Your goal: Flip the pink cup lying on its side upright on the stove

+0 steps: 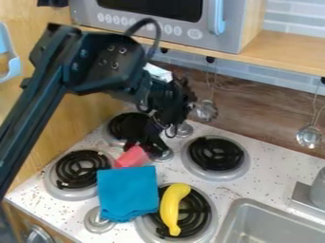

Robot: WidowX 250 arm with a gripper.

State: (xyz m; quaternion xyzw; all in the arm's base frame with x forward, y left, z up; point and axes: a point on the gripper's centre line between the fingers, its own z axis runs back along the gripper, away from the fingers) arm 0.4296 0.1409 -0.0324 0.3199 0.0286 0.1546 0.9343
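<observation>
The black gripper (147, 144) hangs over the stove, between the left burners and the back right one. Right at its lower end is a pink object (132, 157), partly covered by the gripper; whether it is held or only touched is unclear. Just below the pink object lies a folded blue cloth (128, 192), between the front left and front right burners. A yellow banana (173, 209) rests lengthwise on the front right burner (202, 216), to the right of the cloth.
A grey sink (273, 223) is set into the counter at the lower right, with a faucet base (308, 195) behind it. Along the back, metal utensils (309, 136) hang below a wooden shelf (289, 50) that carries a microwave (171, 21). A wooden wall stands at the left.
</observation>
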